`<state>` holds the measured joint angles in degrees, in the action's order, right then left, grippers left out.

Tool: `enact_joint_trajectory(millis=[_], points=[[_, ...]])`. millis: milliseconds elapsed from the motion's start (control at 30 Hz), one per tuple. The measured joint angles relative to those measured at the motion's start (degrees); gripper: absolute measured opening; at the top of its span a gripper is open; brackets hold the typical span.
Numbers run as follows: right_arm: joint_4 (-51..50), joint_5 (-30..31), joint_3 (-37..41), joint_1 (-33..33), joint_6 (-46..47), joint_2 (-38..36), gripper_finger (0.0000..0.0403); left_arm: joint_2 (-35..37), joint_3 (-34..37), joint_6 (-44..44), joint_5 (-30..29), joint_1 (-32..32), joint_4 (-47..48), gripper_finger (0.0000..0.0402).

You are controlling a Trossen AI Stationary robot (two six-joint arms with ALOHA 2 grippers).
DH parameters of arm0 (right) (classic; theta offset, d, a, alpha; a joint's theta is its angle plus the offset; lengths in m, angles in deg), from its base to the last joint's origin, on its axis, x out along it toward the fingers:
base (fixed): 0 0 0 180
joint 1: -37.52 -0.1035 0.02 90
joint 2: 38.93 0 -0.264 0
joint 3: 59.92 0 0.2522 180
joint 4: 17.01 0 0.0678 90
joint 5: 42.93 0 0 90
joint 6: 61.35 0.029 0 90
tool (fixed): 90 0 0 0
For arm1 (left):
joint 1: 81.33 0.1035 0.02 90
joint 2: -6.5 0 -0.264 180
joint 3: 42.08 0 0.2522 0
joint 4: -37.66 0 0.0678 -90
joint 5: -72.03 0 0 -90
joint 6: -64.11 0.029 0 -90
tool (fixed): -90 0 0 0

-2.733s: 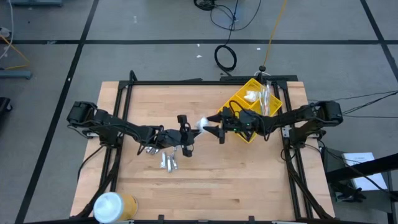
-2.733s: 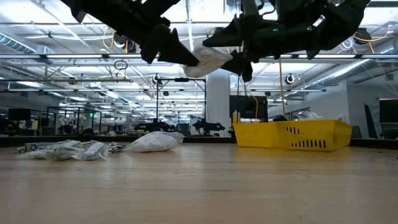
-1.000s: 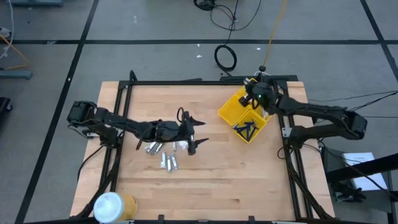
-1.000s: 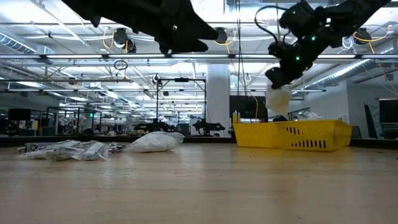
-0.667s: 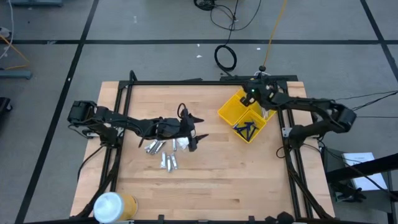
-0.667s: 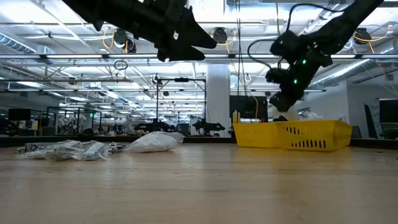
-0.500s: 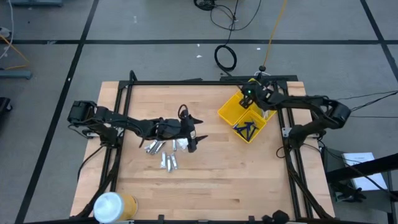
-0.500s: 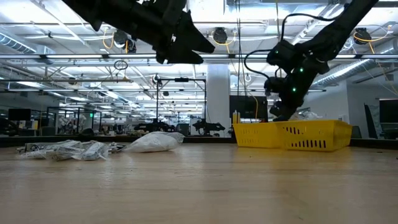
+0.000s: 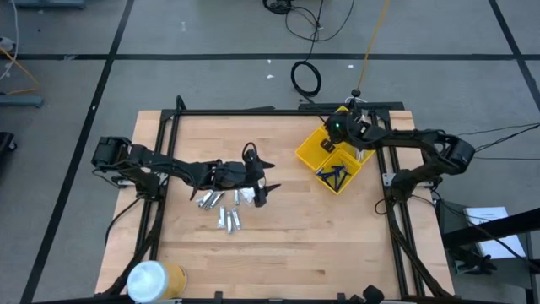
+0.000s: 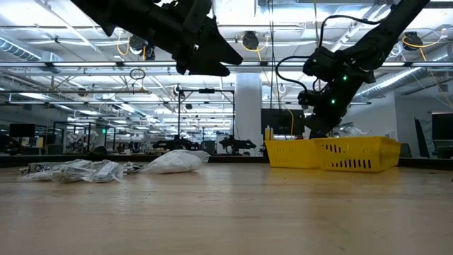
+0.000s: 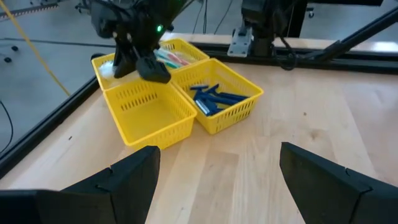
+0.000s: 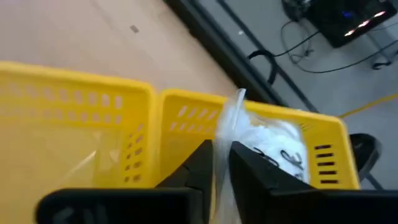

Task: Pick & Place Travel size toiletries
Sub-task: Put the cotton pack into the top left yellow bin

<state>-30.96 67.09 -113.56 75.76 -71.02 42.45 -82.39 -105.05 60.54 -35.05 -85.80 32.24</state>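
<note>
Two grippers are in play over the wooden table (image 9: 278, 228). The right gripper (image 12: 219, 163) hangs over the back corner compartment of the yellow bin (image 9: 314, 154), its fingers (image 12: 261, 177) nearly together with a clear plastic packet (image 12: 229, 127) pinched in the narrow gap between them. The packet's crinkled top edge stands up just past the fingertips, over the inside of that back compartment. Just beyond the fingertips, inside that same compartment, lie more white packets (image 12: 283, 149). Seen from the left wrist camera, the right gripper sits low at the bin's far corner, and dark blue comb-like pieces (image 11: 214, 99) lie in another compartment; the one nearest that camera looks bare.

The left gripper (image 11: 217, 171) hovers near the middle of the table with its fingers (image 11: 127, 180) spread wide and nothing between them. Directly under and just behind these fingers, on the wood, lies a loose cluster of toiletries: a white packet (image 9: 244, 196) close below the fingertips, and small silvery tubes (image 9: 228, 219) beside it and a little nearer the table's front edge. In the low view the same pile (image 10: 78, 170) rests flat on the table well clear of the bin.

A white-and-yellow cylinder (image 9: 152, 280) lies at the table's front left corner, far from either set of fingers.
</note>
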Motion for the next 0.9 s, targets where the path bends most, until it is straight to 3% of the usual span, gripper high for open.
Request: enact_joint_trajectory(millis=[333,500,567,700,900], points=[[-3.5,-1.2,0.0,0.1,4.5,-4.4,0.0214,0.0,0.0,-0.3,0.0,0.0,1.6,0.0326],[-4.2,-6.8,0.0,-0.9,7.8,-9.3,0.0276,0.0,0.0,-0.4,0.0,0.0,2.6,0.0326],[-4.4,-5.5,0.0,-1.2,9.6,-11.0,0.0287,0.0,0.0,-0.7,0.0,0.1,2.8,0.0326],[-4.2,3.0,0.0,-0.2,11.3,-12.6,0.0284,0.0,0.0,-1.8,-0.1,0.4,2.8,0.0326],[-4.1,0.6,0.0,4.8,11.0,-7.9,0.0253,0.0,0.0,-2.6,-0.1,0.9,2.8,0.0326]])
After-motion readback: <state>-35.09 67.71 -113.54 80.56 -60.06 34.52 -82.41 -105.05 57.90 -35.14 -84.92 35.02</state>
